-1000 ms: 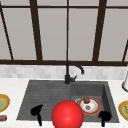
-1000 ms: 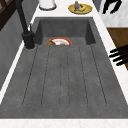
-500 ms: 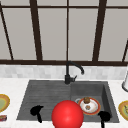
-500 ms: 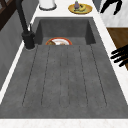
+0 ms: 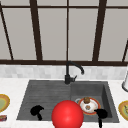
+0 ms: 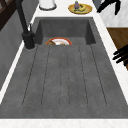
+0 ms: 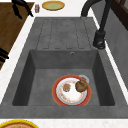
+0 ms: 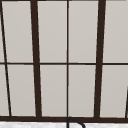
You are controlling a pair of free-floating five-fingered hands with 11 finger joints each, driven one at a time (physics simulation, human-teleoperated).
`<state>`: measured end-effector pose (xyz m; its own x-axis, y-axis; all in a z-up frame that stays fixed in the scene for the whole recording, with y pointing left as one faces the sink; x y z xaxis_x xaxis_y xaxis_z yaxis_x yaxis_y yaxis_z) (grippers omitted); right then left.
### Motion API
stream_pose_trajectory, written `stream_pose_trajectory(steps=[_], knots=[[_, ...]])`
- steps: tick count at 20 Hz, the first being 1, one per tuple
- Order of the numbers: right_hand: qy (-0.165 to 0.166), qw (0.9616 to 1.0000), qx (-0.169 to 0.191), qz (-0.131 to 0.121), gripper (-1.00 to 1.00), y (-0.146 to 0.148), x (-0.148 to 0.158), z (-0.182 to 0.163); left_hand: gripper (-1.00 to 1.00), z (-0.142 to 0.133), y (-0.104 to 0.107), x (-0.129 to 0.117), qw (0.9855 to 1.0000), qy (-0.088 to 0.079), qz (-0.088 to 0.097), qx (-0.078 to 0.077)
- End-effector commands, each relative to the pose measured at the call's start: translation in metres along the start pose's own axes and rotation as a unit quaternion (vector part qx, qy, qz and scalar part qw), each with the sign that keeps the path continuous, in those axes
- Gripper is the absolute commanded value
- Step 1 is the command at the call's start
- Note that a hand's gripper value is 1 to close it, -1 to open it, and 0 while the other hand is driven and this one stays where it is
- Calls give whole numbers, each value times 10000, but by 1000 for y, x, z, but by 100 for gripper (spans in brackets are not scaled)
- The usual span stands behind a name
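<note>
Left hand (image 5: 36, 110) hovers over the ribbed drainboard at 7 o'clock of the dark grey sink (image 5: 45, 92), fingers loosely curled, holding nothing. Right hand (image 5: 100, 114) hangs at the basin's front rim, 5 o'clock of the red-rimmed white plate (image 5: 88, 106), fingers drooping, released. The plate, bearing a brown round morsel (image 7: 81, 85), lies untouched on the basin floor; no grasp is made yet. A red sphere (image 5: 67, 114) sits in front, between the hands.

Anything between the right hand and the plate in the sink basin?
Nothing visible. The right hand hovers at the basin's front edge, beside the plate. The red ball sits to the plate's left, off that path. The left hand hangs over the drainboard.
</note>
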<state>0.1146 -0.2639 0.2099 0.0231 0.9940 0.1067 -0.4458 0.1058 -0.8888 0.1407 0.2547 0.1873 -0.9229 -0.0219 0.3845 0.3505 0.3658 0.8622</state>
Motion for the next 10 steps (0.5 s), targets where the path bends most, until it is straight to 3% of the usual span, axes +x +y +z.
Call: stream_pose_trajectory(steps=[1,7,10], knots=[[-347,9994,-31,84,-100,-9,7,-9,0,0,0,0,10000,0,0,0],[-550,9985,-42,39,-100,-25,21,-31,0,0,0,0,10000,11,-22,15],[-482,9985,-258,50,-100,-32,31,-49,0,0,0,0,10000,15,-29,20]])
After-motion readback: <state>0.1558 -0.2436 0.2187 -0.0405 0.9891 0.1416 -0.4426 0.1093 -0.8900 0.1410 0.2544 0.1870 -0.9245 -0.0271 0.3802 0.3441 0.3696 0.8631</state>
